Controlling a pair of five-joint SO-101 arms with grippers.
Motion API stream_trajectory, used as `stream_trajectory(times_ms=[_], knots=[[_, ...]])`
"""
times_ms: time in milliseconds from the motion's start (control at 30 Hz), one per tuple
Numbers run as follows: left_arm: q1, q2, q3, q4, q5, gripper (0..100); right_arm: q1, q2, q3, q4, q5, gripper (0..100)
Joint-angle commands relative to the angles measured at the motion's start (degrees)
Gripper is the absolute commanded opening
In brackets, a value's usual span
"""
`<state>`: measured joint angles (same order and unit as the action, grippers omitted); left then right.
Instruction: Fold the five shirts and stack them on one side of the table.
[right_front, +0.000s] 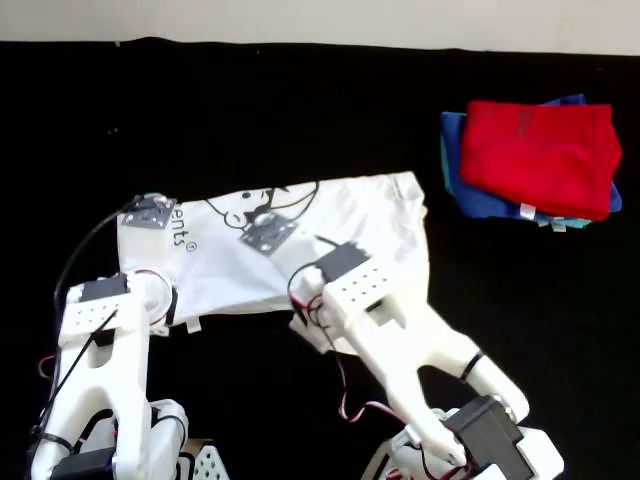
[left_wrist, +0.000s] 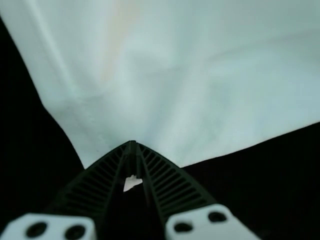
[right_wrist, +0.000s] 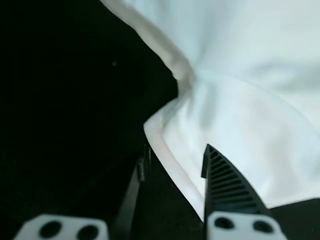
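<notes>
**From above:** A pile (right_front: 535, 165) of folded shirts sits at the far right of the black desk (right_front: 250, 110). A red shirt (right_front: 545, 150) is on top, a blue shirt (right_front: 455, 165) is under it, and a teal edge peeks out below. I count three layers at least and cannot be sure of more. The pile rests straight on the desk, which is the only thing here holding anything. Well apart from the pile, the white shirt (right_front: 370, 220) with a dark print lies opened out and not yet folded, and both my arms are bent over its near edge. As I judge it, most of the job is done. This shirt is yet to be folded and laid on the pile.

**Left wrist:** My left fingers (left_wrist: 165, 185) are pressed together on the white shirt's edge, beside a stitched hem. A scrap of white cloth shows between them, and the black desk lies to either side of the cloth.

**Right wrist:** My right fingers (right_wrist: 225, 185) stand spread, one on each side of a hemmed edge of the white shirt. The edge runs between them on the desk and is not gripped.
</notes>
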<state>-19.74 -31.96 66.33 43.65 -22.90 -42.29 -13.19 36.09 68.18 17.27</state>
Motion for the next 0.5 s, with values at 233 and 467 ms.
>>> stream_trajectory(times_ms=[233, 467], knots=[[0.48, -0.92, 5.05, -8.44, 0.62, 1, 0.48, 4.70, 3.12, -5.41, -0.35, 15.7], [0.48, -0.92, 5.23, -8.62, 0.62, 1, 6.29, 9.01, -2.15, -5.85, -0.26, 13.6]])
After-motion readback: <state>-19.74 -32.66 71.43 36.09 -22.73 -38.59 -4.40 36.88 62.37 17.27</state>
